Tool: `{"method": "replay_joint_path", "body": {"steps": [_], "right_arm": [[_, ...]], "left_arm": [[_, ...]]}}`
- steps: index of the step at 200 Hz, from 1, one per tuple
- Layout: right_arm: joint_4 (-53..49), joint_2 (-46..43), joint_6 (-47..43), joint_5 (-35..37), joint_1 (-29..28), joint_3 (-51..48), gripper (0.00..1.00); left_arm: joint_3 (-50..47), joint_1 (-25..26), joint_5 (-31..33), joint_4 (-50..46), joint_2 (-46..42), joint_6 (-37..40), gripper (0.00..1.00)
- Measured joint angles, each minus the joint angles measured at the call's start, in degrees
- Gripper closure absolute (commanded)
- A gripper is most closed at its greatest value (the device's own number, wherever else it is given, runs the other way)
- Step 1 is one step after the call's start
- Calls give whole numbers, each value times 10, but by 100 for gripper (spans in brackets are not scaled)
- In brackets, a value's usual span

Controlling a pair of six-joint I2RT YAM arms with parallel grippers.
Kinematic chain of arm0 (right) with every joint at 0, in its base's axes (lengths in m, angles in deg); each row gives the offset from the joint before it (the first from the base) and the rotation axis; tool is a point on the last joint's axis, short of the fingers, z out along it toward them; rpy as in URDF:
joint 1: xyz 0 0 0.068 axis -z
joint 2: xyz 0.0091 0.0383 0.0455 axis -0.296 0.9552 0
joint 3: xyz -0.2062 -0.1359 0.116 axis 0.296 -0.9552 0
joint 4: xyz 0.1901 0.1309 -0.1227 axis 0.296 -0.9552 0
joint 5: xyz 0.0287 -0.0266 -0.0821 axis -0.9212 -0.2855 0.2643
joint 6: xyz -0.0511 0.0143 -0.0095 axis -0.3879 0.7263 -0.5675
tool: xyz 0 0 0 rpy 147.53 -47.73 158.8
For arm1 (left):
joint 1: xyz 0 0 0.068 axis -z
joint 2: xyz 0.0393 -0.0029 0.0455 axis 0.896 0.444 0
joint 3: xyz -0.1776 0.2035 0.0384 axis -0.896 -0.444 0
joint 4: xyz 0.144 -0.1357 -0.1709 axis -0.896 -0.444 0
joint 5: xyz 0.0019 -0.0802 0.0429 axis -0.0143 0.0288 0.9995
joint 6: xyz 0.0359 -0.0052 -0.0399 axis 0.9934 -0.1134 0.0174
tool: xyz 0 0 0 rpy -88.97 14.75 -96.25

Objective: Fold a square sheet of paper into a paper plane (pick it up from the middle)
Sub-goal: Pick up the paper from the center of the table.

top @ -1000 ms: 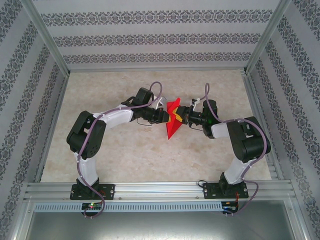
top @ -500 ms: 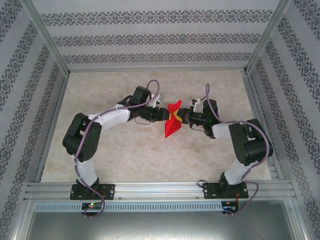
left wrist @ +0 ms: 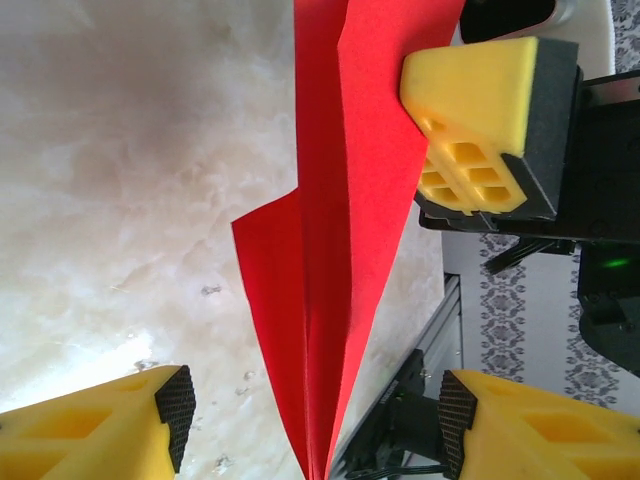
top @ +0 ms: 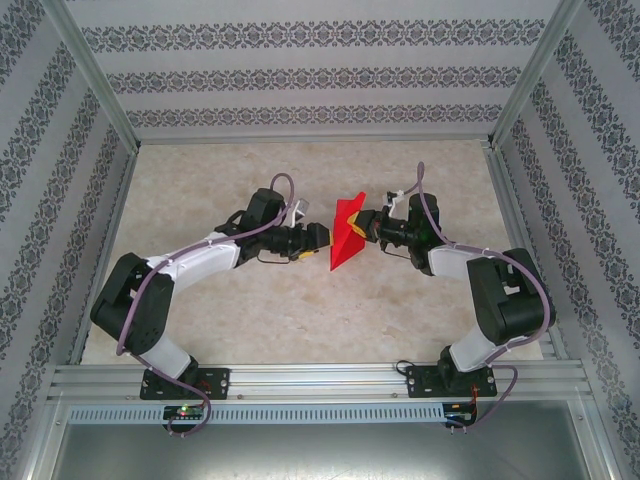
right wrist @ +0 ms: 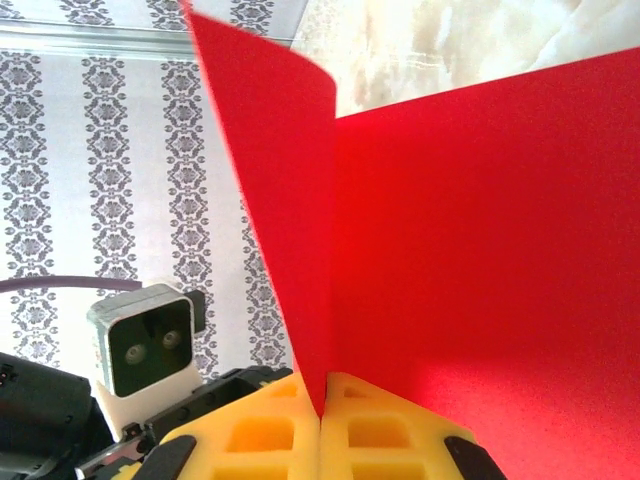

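Note:
The square sheet of paper is now a creased red paper plane [top: 347,232], held off the table between the two arms with its sharp nose pointing toward the near edge. My right gripper [top: 366,228] is shut on the plane's folded spine. In the right wrist view the yellow jaws [right wrist: 322,410] pinch the crease, and the red wings [right wrist: 480,230] spread above them. My left gripper [top: 320,238] stands open just left of the plane, not touching it. In the left wrist view its pads [left wrist: 176,414] are wide apart on either side of the plane's nose [left wrist: 330,250].
The marble tabletop [top: 250,310] lies beneath both arms. Patterned walls [top: 300,80] and aluminium posts enclose it on three sides. A metal rail [top: 320,378] with the arm bases runs along the near edge. The right gripper's yellow finger [left wrist: 480,120] shows in the left wrist view.
My left gripper has opened, let go of the plane and drawn back to the left. My right gripper has shut on the plane and holds it alone.

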Motion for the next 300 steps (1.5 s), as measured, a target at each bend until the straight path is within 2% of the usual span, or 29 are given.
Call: {"method": "replay_joint_path", "body": {"steps": [71,94,136,209,229,300], "right_arm": [[-2,-17,16,5,-11,9,100],[-2,-27,17,7,-11,9,100],[-32,-50,11,12,-11,9,100],[-58,-61,10,15,-11,11,100],[-59,-63,10,18,-14,11,100],[-59,-63,8,20,-15,11,100]], "left_arm": [[-9,32,-6,104,9,-62,33],[-9,34,-6,97,18,-57,33],[19,34,29,13,14,7,32],[19,38,25,19,10,8,30],[19,38,19,39,16,-4,32],[19,42,8,60,26,-24,52]]}}
